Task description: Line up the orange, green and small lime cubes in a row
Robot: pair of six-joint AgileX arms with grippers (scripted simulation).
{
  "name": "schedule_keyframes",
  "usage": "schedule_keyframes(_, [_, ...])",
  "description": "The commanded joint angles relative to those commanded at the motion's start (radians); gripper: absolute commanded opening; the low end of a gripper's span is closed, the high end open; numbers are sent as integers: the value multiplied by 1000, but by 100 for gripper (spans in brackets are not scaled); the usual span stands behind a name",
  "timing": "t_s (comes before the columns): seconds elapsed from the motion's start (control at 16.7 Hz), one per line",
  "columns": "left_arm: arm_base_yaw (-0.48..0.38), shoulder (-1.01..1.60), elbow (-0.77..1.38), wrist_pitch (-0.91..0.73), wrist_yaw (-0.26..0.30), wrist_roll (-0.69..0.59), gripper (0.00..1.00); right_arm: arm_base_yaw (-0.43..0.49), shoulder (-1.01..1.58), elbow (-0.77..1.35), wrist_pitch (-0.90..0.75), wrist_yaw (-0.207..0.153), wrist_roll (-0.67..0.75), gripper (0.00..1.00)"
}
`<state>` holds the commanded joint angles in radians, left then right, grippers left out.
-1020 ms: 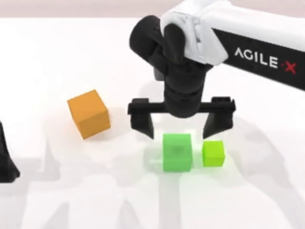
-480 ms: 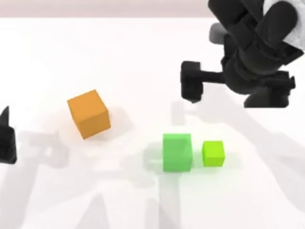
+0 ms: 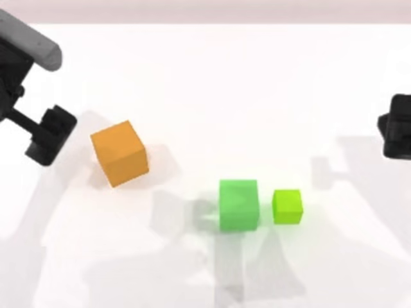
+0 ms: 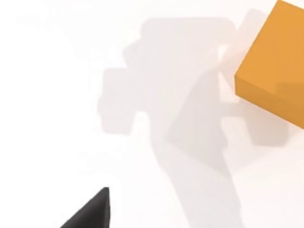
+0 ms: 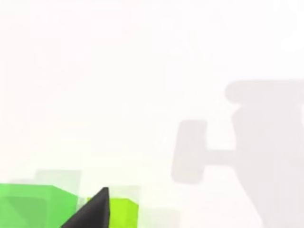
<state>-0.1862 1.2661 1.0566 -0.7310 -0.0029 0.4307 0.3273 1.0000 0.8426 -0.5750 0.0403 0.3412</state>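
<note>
Three unlabelled cubes: orange (image 3: 119, 153), green (image 3: 239, 204), small lime cube (image 3: 288, 206).

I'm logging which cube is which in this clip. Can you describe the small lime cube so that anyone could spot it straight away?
On the white table, look right of centre, where two greenish cubes sit side by side. The small lime cube is the right-hand one, just right of the green cube. It is the smallest and yellowest of the three, far from the orange cube.

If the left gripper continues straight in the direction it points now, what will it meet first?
Most likely the orange cube. In the top view the left gripper sits near the table's left edge, aimed toward that cube, with bare table between them. Its height is unclear, so it might pass above.
</note>
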Motion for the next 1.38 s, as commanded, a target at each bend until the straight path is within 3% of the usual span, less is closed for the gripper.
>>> schedule_keyframes(0.36, [-82,522,439,-310,2,183,100,-185,-561,-478,324,-15,-192,100])
schedule_keyframes(0.66, [-127,811,699,-470,5,283,100,-287,-898,-755,514,-32,-305,100])
schedule_keyframes(0.9, [-141,895,783,-518,6,315,100,-317,-1000,-843,575,-40,-341,100])
schedule_keyframes(1.38, [-138,906,749,-478,6,317,100,-317,-1000,-843,575,-40,-341,100])
